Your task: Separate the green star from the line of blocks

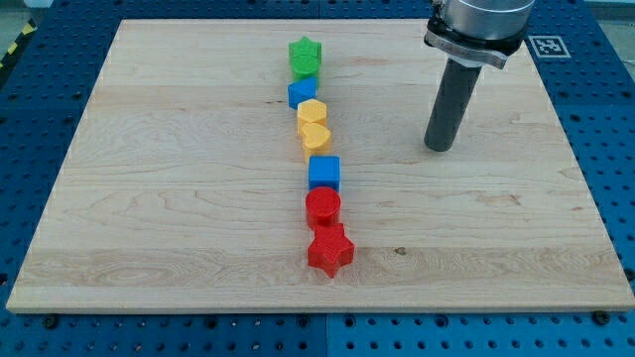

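My tip [439, 148] sits well to the view's right of the line, a bare rod without pincer. The green star [305, 52] tops the line, touching a green block [305, 68]; its pointing I cannot tell.

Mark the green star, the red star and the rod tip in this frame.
green star [305, 52], camera view, its top face.
red star [329, 250], camera view, its top face.
my tip [439, 148], camera view, the rod's lower end.
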Robot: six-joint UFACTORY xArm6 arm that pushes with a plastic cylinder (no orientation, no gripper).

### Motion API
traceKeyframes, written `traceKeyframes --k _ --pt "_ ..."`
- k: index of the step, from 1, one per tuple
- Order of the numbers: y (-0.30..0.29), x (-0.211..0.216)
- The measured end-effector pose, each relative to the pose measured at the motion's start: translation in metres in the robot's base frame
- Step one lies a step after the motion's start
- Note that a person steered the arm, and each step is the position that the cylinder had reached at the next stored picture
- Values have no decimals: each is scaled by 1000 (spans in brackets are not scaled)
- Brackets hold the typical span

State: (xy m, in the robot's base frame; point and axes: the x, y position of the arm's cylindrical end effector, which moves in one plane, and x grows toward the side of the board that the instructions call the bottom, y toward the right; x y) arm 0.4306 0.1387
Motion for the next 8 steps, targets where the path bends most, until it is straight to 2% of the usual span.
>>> traceKeyframes --k 1,2,3,5,8 --pt "-7 -46" --pt "-45 -105" --pt "-106 -136" --pt "-133 -166" --pt "-206 -164"
